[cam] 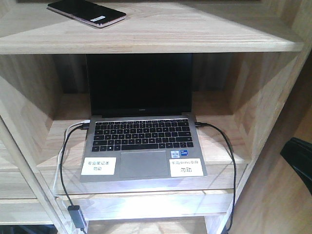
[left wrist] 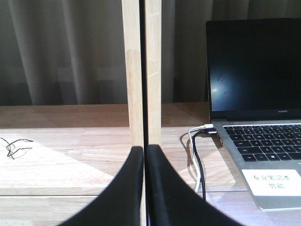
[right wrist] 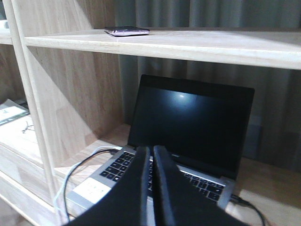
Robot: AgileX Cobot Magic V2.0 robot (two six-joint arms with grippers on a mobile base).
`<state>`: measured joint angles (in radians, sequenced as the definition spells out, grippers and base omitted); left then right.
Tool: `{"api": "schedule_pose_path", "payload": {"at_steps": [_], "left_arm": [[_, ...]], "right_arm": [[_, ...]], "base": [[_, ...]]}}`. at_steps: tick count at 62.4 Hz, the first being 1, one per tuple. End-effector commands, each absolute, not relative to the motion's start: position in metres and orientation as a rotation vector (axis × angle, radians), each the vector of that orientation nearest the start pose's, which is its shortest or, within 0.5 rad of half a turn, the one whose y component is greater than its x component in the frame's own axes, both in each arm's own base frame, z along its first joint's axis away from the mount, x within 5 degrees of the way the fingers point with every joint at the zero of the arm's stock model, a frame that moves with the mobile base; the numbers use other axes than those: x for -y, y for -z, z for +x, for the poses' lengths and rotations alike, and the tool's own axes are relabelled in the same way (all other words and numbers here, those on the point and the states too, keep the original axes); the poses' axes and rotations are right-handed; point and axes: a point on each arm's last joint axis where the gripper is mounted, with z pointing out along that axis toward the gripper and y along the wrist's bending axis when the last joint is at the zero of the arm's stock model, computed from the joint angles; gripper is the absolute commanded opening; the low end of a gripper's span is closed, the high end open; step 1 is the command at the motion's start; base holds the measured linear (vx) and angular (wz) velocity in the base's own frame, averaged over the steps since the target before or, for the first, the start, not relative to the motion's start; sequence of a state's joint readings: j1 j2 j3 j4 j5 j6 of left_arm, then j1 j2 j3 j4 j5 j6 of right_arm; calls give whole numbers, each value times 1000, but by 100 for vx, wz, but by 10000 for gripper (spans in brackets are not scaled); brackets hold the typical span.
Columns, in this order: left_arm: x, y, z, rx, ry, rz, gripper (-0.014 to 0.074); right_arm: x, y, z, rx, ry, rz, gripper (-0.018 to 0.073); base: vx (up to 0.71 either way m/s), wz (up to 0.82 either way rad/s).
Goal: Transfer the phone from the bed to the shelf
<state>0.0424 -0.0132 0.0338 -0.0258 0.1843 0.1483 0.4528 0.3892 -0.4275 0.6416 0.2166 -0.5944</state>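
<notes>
The phone (cam: 87, 12) lies flat, face up, on the top plank of the pale wooden shelf (cam: 161, 41), near its left end; in the right wrist view the phone (right wrist: 127, 31) shows edge-on on that plank (right wrist: 188, 44). No gripper touches it. My left gripper (left wrist: 145, 150) is shut and empty, facing a shelf upright (left wrist: 141, 70) at the lower compartment's level. My right gripper (right wrist: 151, 151) is shut and empty, below the phone's plank and in front of the laptop. The bed is out of view.
An open grey laptop (cam: 141, 122) with a black screen stands in the compartment below the phone. Black and white cables (cam: 66, 156) run from its left side, another black cable (cam: 229, 156) from its right. Glasses (left wrist: 14, 146) lie in the left compartment. Dark curtains hang behind.
</notes>
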Motion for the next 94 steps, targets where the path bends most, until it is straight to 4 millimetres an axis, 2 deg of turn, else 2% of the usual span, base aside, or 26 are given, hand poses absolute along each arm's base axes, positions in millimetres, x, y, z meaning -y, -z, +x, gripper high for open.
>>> {"api": "schedule_pose_path", "payload": {"at_steps": [1, 27, 39, 50, 58, 72, 94], "left_arm": [[-2, -200, 55, -1581, -112, 58, 1], [-2, -200, 55, -1581, -112, 58, 1], [-2, -200, 55, -1581, -112, 58, 1], [-2, -200, 55, -1581, -112, 58, 1], [-2, -200, 55, -1581, -112, 58, 1], [-2, -200, 55, -1581, -112, 58, 1], [-2, -200, 55, -1581, -112, 58, 1]], "right_arm": [[-45, -329, 78, -1512, -440, -381, -6], [-38, -327, 82, -1549, -388, -294, -6], [-38, -327, 82, -1546, -370, -308, -6], [-32, -323, 85, -1552, -279, -280, -6], [-22, -306, 85, -1549, -210, -189, -6], [-7, -263, 71, -1546, -116, -49, -6], [0, -211, 57, -1527, -33, 26, -6]], "base": [[0, 0], [0, 0], [0, 0], [0, 0], [0, 0], [0, 0], [0, 0]]}}
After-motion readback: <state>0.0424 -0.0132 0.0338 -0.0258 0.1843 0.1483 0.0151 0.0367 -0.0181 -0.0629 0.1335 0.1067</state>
